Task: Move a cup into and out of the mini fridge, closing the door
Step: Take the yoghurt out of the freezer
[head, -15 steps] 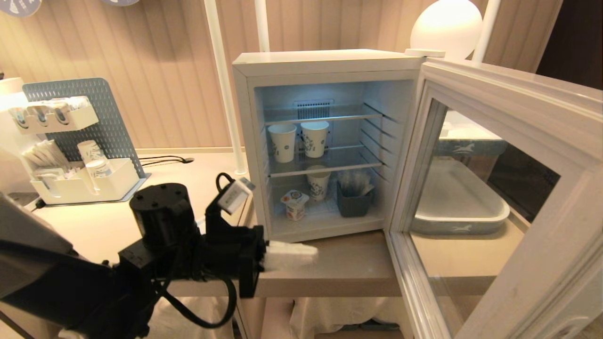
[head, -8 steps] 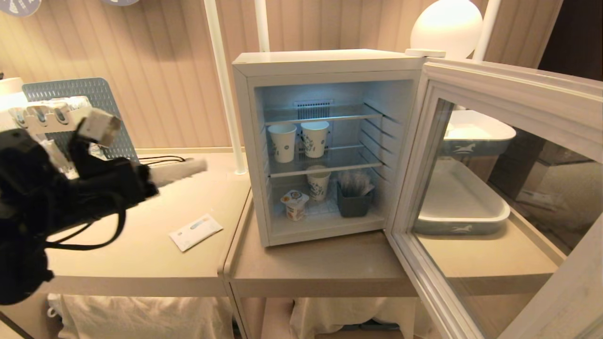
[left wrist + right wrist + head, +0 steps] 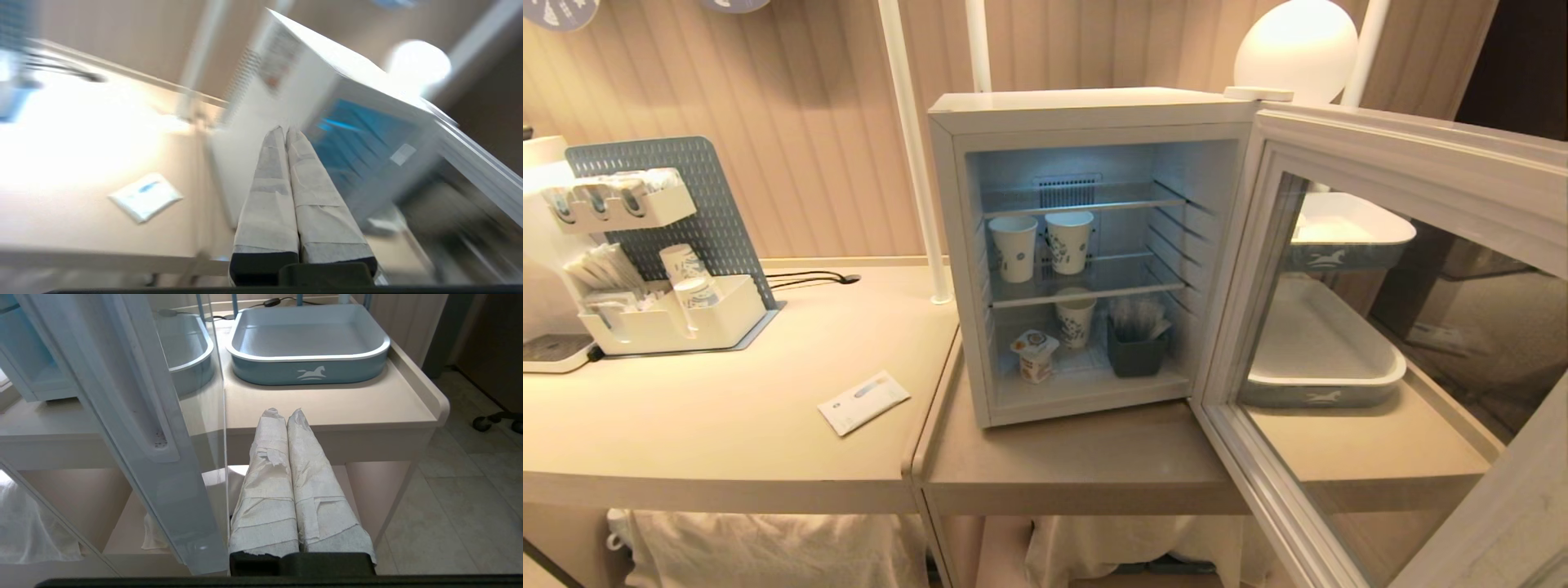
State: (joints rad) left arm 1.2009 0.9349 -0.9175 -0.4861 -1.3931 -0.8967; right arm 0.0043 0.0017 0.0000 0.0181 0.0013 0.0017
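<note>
Gone from the head view's lower left, the left gripper hangs clenched and empty outside the fridge, so it should spread before reaching the cup at frame centre, clear of the door.

The head view looks forward and down from above the counter, facing straight into the open mini fridge with the door swung toward the camera at the right. The left wrist view looks along its closed left gripper at the fridge's vented side and lit interior, seemingly from above the counter, though it is smeared. The right wrist view looks along the pressed-together right gripper from just beside the door's edge toward the blue tray, also seen by the head view.
</note>
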